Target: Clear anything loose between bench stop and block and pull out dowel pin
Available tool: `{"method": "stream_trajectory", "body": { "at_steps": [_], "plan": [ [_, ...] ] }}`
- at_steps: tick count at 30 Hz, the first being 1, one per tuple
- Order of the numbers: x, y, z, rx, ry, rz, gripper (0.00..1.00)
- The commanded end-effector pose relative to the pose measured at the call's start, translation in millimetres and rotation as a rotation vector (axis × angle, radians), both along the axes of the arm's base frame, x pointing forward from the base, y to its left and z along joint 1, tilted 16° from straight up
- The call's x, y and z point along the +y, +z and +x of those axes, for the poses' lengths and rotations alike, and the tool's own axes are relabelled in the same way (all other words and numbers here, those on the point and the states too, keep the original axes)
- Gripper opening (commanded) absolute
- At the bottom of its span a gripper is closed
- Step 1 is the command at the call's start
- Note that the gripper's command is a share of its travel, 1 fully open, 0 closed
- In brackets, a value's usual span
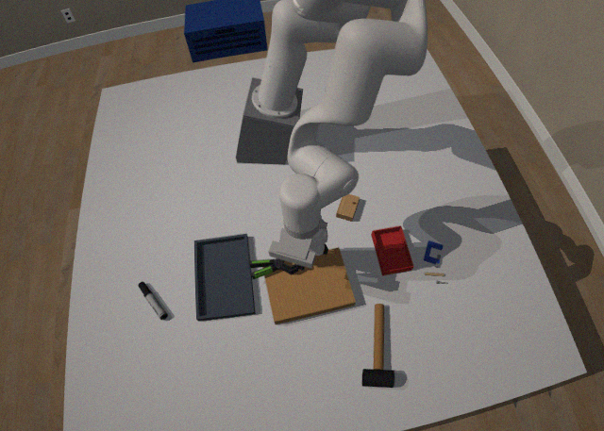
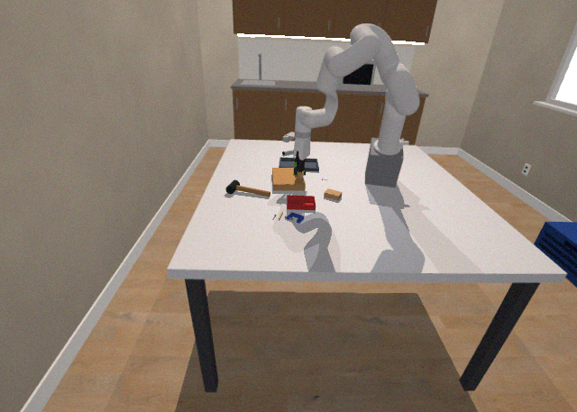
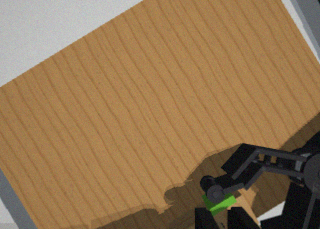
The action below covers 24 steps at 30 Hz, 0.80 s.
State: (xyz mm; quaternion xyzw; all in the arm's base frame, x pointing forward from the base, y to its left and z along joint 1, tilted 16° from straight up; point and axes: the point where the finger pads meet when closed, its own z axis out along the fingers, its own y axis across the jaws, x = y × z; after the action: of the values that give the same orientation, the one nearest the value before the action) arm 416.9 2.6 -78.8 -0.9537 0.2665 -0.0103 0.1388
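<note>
The bench board (image 1: 310, 290) lies on the table, with its raised stop (image 1: 331, 258) along the back edge. It also shows in the exterior view (image 2: 285, 178) and fills the wrist view (image 3: 140, 114). My gripper (image 1: 285, 266) hangs low over the board's back left corner and has its fingers at the pin of the block held by the green spring clamp (image 1: 261, 265), whose green part shows just beyond my fingertips. A small wooden block (image 1: 347, 207) lies on the table behind the board, apart from the stop. A thin dowel pin (image 1: 434, 273) lies on the table to the right, past the red bin.
A grey tray (image 1: 224, 276) sits right against the board's left side. A red bin (image 1: 392, 249) and a blue C-shaped piece (image 1: 428, 252) are to the right. A hammer (image 1: 378, 346) lies in front, a marker (image 1: 153, 300) to the far left.
</note>
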Motion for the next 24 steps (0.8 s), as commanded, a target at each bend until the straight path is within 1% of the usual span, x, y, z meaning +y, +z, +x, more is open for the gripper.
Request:
{"method": "stream_trajectory", "body": {
  "at_steps": [1,8,24],
  "plan": [
    [-0.4,1.5,1.8,0.026,-0.080,0.003,0.00],
    [-0.5,1.9,1.8,0.043,-0.146,0.010,0.00],
    [-0.6,2.3,1.7,-0.013,0.066,-0.011,0.00]
  ]
}}
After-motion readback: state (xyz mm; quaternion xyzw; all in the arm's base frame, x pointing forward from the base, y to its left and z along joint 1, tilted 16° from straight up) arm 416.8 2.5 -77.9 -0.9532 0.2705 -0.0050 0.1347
